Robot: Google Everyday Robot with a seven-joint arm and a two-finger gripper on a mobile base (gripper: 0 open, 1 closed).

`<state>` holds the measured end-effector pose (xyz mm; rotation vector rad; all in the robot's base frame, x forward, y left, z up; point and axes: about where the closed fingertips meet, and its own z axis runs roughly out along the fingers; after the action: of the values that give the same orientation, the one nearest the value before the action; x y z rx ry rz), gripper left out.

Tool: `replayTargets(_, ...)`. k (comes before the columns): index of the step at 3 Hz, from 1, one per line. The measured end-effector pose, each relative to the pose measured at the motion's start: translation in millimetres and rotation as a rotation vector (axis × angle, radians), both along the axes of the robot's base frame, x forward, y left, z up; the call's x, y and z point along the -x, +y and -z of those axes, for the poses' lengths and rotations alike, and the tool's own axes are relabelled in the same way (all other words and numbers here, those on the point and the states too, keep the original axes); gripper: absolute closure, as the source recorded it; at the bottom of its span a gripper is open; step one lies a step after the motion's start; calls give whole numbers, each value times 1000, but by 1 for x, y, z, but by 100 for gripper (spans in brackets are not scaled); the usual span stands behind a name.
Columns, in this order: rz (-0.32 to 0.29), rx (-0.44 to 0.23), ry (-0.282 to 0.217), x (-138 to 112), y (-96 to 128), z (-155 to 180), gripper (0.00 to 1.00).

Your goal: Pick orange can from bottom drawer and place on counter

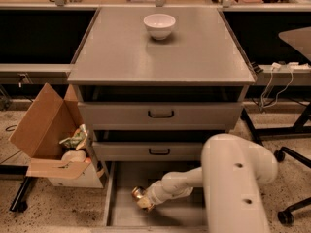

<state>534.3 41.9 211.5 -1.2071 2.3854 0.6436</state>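
Observation:
The bottom drawer [125, 177] is pulled open at floor level, a shallow grey tray. My gripper [142, 201] reaches down into its left part, at the end of my white arm [233, 178]. It is shut on the orange can [137, 193], a small bronze can with a shiny end, held just above the drawer floor. The counter [160, 57] is the flat grey top of the cabinet, well above the gripper.
A white bowl [159, 25] stands at the back middle of the counter. Two upper drawers with black handles [161, 114] are slightly open above the gripper. An open cardboard box [46, 135] of rubbish sits left of the cabinet. Chair legs [291, 154] stand at the right.

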Motion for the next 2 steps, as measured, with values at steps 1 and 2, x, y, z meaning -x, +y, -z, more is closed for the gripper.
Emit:
replayTargets(1,29,-7,1,0,-12,-1,100)
replayTargets(2,29,-7,0,0,-12,-1,100)
